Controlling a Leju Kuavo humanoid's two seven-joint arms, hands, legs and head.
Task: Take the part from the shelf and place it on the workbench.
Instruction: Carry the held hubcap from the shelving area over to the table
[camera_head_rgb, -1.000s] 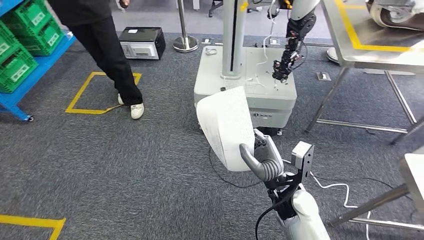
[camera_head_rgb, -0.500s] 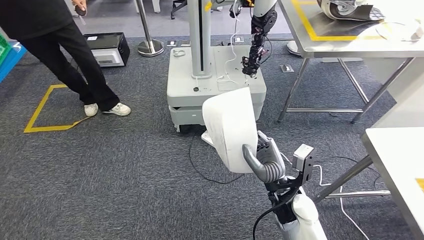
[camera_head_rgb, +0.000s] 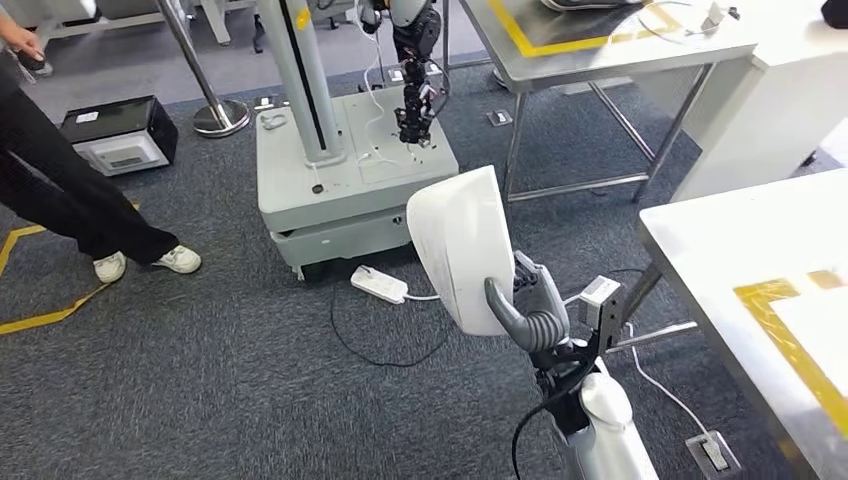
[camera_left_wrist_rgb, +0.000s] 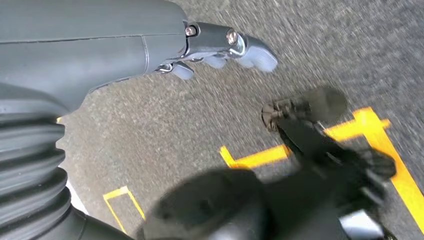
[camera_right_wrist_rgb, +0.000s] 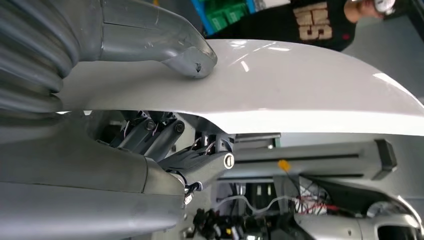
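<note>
The part (camera_head_rgb: 462, 245) is a large white curved shell, held upright in front of me above the carpet. My right hand (camera_head_rgb: 530, 312) grips its lower edge, thumb on the near face and fingers behind. In the right wrist view the thumb presses on the part (camera_right_wrist_rgb: 280, 95) and the darker fingers (camera_right_wrist_rgb: 200, 165) curl under it. The white workbench (camera_head_rgb: 720, 250) with yellow tape stands at the right, its corner close to the right arm. My left hand (camera_left_wrist_rgb: 150, 45) hangs over the carpet and holds nothing.
A grey wheeled base with a column (camera_head_rgb: 340, 170) stands ahead, another robot's arm (camera_head_rgb: 415, 90) hanging over it. A power strip (camera_head_rgb: 378, 284) and cables lie on the carpet. A steel table (camera_head_rgb: 600, 50) stands behind. A person (camera_head_rgb: 60, 200) stands at the left.
The camera has turned to the right, so the whole scene has slid left and the white workbench has come further into view. The part stays in my right hand.
</note>
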